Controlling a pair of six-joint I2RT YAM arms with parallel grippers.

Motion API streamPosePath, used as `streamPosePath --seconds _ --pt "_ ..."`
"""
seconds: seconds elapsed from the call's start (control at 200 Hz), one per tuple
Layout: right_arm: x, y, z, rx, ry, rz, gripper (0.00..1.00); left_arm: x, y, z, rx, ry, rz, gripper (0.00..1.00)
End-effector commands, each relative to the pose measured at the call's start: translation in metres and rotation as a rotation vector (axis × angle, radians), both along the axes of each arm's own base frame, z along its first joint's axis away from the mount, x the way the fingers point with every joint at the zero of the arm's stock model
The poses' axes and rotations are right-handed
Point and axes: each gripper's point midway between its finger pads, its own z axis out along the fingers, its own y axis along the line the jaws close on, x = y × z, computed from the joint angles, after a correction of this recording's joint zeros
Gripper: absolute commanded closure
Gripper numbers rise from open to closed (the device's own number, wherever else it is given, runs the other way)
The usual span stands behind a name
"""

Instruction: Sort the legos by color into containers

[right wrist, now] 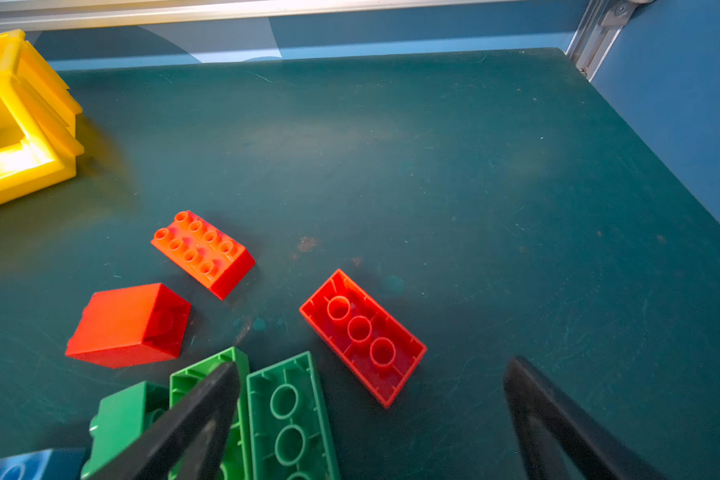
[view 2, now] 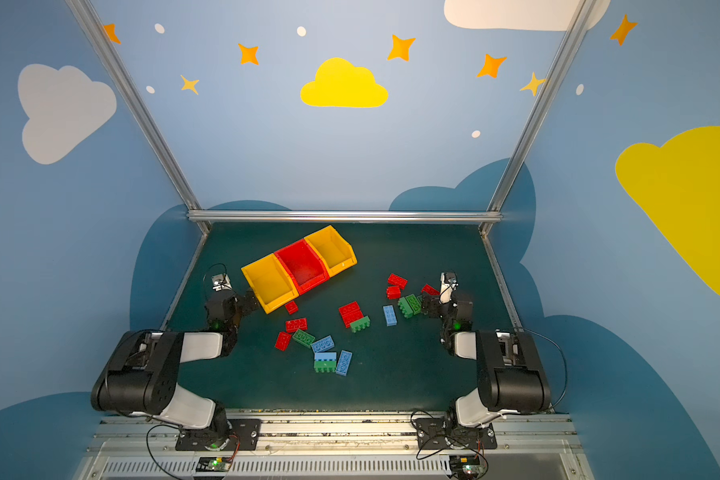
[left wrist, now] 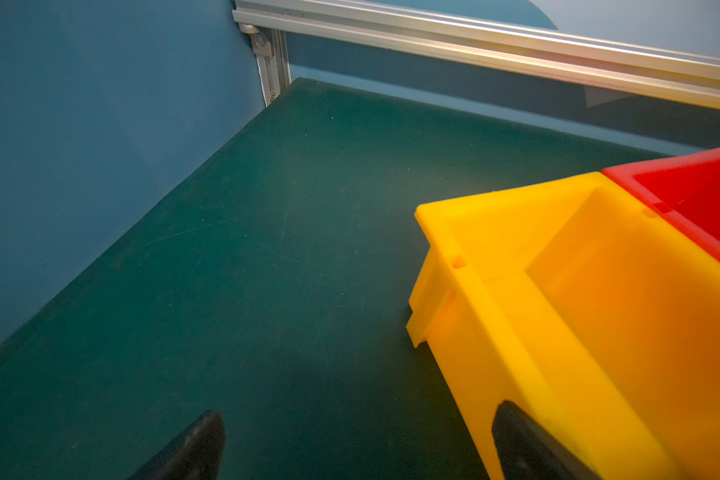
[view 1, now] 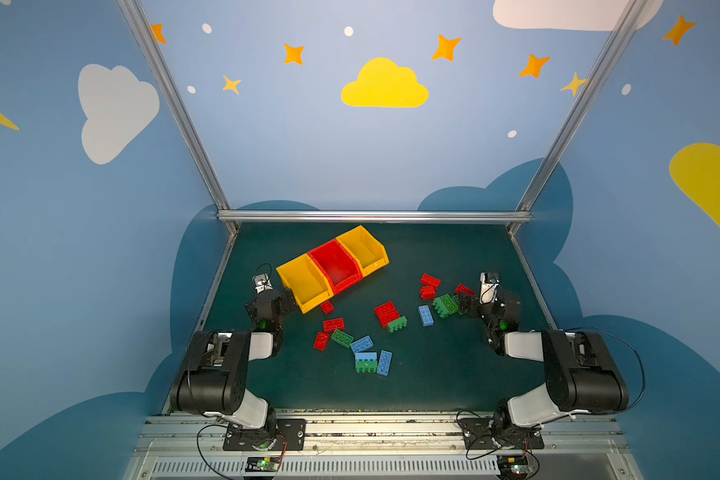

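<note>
The containers, a yellow bin [view 1: 304,282], a red bin [view 1: 335,262] and a second yellow bin [view 1: 364,249], sit joined in a slanted row at the back, and all look empty. Red, green and blue legos lie scattered on the mat in both top views. My left gripper [view 1: 287,298] [left wrist: 358,415] is open at the near corner of the left yellow bin [left wrist: 578,291], one finger in front of its wall. My right gripper [view 1: 463,302] [right wrist: 373,365] is open above an upturned red brick [right wrist: 362,336] and two upturned green bricks [right wrist: 289,419]. It holds nothing.
A red pair [view 1: 386,313] with a green brick [view 1: 397,324] lies mid-table. A mixed cluster [view 1: 361,344] lies nearer the front, with a blue-on-green stack [view 1: 366,361]. A lone blue brick [view 1: 425,315] lies left of the right gripper. Aluminium rails [view 1: 371,216] and walls border the mat.
</note>
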Motion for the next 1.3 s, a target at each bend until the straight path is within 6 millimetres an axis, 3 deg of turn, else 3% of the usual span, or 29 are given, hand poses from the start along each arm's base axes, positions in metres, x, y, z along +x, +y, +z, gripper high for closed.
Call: streamPosePath --seconds 0.0,0.971,1.136,1.216,1.296 --pt "0.005 0.001 0.012 -0.004 -0.035 0.004 0.03 0.005 -0.001 0.009 0.006 -0.019 -0.013 0.00" --pt "0.005 0.001 0.012 -0.005 -0.036 0.004 0.03 0.005 -0.001 0.008 0.004 -0.013 -0.013 0.00" --pt "0.009 -0.017 0.026 -0.022 0.056 -0.114 0.03 0.004 -0.001 0.008 0.005 -0.018 -0.013 0.00" --pt "0.007 -0.026 0.042 -0.014 0.159 -0.191 0.03 0.006 0.001 0.016 0.004 -0.017 0.004 0.00" --pt "0.006 -0.037 0.072 0.008 0.207 -0.297 0.03 0.010 0.000 0.031 0.025 0.047 0.004 0.00"
